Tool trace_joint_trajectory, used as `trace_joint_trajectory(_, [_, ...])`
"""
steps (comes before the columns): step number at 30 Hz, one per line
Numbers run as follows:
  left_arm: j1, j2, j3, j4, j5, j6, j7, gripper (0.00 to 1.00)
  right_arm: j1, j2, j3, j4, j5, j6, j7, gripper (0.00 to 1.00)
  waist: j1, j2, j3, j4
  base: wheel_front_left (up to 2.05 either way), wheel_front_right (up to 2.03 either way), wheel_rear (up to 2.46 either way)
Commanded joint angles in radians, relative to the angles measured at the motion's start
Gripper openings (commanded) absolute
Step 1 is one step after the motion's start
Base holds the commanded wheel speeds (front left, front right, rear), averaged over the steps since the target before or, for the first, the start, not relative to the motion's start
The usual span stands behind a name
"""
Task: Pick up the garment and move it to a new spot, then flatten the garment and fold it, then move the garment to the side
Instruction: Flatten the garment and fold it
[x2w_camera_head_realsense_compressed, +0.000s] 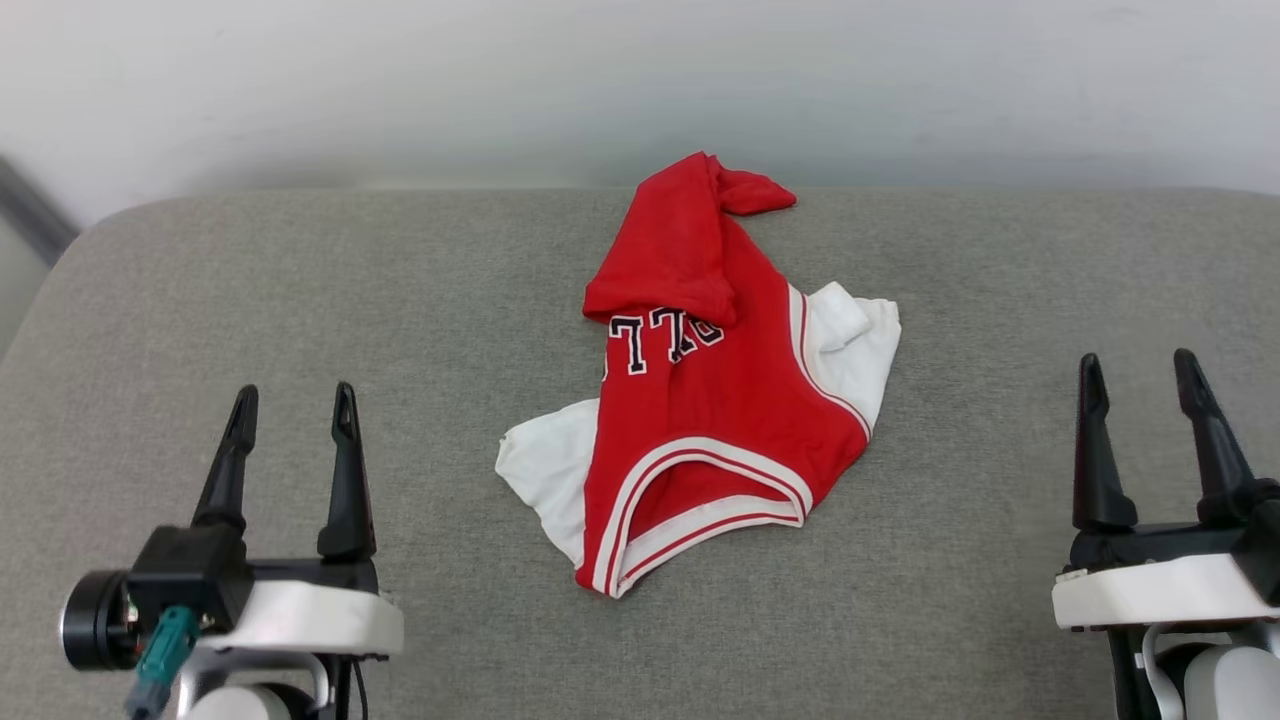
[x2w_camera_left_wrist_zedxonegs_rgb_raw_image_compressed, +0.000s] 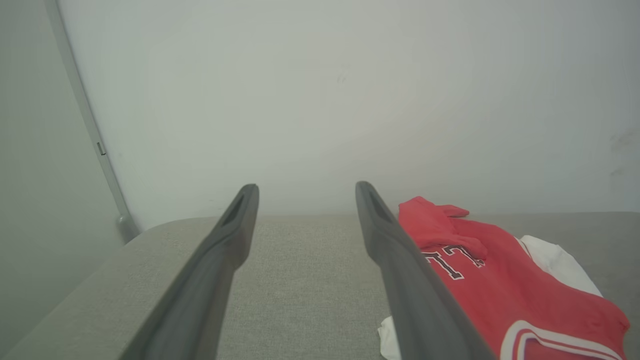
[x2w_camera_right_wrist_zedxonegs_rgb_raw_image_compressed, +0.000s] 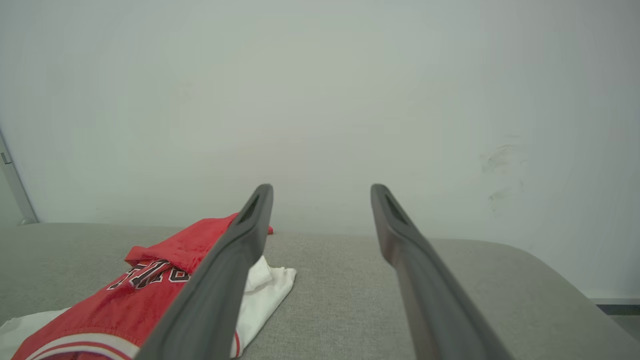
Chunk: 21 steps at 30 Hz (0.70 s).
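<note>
The garment (x2w_camera_head_realsense_compressed: 720, 400) lies crumpled in the middle of the surface (x2w_camera_head_realsense_compressed: 300, 280), hem flopped back over its lettering toward the far edge, neckline facing the near edge. The left pincer (x2w_camera_head_realsense_compressed: 295, 392) and right pincer (x2w_camera_head_realsense_compressed: 1136, 358) sit toward the near corners, spread wide and empty, flanking it, I'd judge, for a two-sided pickup.

Lighting's soft and even all over, looks like diffuse room light from above. No hard shadows, just a thin dark edge under the shirt (x2w_camera_head_realsense_compressed: 700, 400) on the grey cushion (x2w_camera_head_realsense_compressed: 300, 300), and no glare anywhere. The head view is sharp and the red really pops, though the cushion's back edge bows a bit, wide-lens style. Both wrist views are hazy and washed out, with the dark fingers (x2w_camera_left_wrist_zedxonegs_rgb_raw_image_compressed: 210, 280) up close soft and out of focus. The wall (x2w_camera_head_realsense_compressed: 400, 80) dims slightly toward the corners.
</note>
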Motion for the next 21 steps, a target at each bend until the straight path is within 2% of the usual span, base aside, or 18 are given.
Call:
trace_joint_trajectory(1, [0.006, -0.004, 0.005, -0.005, 0.004, 0.004, -0.002, 1.00, 0.011, 0.000, 0.003, 0.003, -0.010, 0.000, -0.001, 1.00, 0.0002, 0.0000, 0.004, 0.005, 0.00, 0.00, 0.00])
trace_joint_trajectory(3, [0.040, -0.030, 0.012, -0.031, 0.012, -0.010, -0.003, 1.00, -0.007, 0.000, 0.000, 0.011, -0.007, 0.000, 0.033, 1.00, 0.0002, 0.0000, 0.017, 0.020, 0.00, 0.00, 0.00])
trace_joint_trajectory(5, [0.055, -0.043, 0.007, -0.039, 0.024, -0.030, -0.002, 1.00, -0.037, 0.000, 0.014, 0.022, 0.008, 0.000, 0.126, 1.00, 0.0002, 0.0000, 0.038, 0.034, 0.00, 0.00, 0.00])
trace_joint_trajectory(6, [0.044, -0.051, -0.006, -0.037, 0.041, -0.053, -0.002, 1.00, -0.088, -0.017, 0.029, 0.023, -0.027, 0.000, 0.253, 1.00, 0.0002, 0.0000, 0.069, 0.046, 0.00, 0.00, 0.00])
trace_joint_trajectory(8, [0.019, -0.066, -0.010, -0.036, 0.054, -0.071, -0.003, 1.00, -0.142, -0.049, 0.040, 0.039, -0.020, -0.001, 0.409, 1.00, 0.0002, 0.0000, 0.105, 0.059, 0.00, 0.00, 0.00])
trace_joint_trajectory(11, [-0.010, -0.087, -0.015, -0.029, 0.069, -0.098, -0.003, 1.00, -0.248, -0.135, 0.089, 0.067, -0.002, -0.001, 0.635, 1.00, 0.0002, 0.0000, 0.158, 0.086, 0.00, 0.00, 0.00])
trace_joint_trajectory(15, [-0.053, -0.119, -0.012, -0.020, 0.089, -0.126, -0.003, 1.00, -0.369, -0.223, 0.157, 0.142, 0.097, 0.000, 0.941, 1.00, 0.0002, 0.0000, 0.211, 0.124, 0.00, 0.00, 0.00])
trace_joint_trajectory(16, [-0.053, -0.119, -0.012, -0.020, 0.089, -0.126, -0.003, 1.00, -0.369, -0.223, 0.157, 0.142, 0.097, 0.000, 0.941, 1.00, 0.0002, 0.0000, 0.211, 0.124, 0.00, 0.00, 0.00])
trace_joint_trajectory(18, [-0.070, -0.138, -0.009, -0.019, 0.095, -0.139, -0.003, 1.00, -0.432, -0.271, 0.189, 0.175, 0.150, -0.001, 1.060, 1.00, 0.0002, 0.0000, 0.237, 0.146, 0.00, 0.00, 0.00])
trace_joint_trajectory(21, [-0.089, -0.165, -0.004, -0.013, 0.104, -0.157, -0.003, 1.00, -0.495, -0.336, 0.243, 0.225, 0.190, 0.000, 1.172, 1.00, 0.0002, 0.0000, 0.265, 0.184, 0.00, 0.00, 0.00])
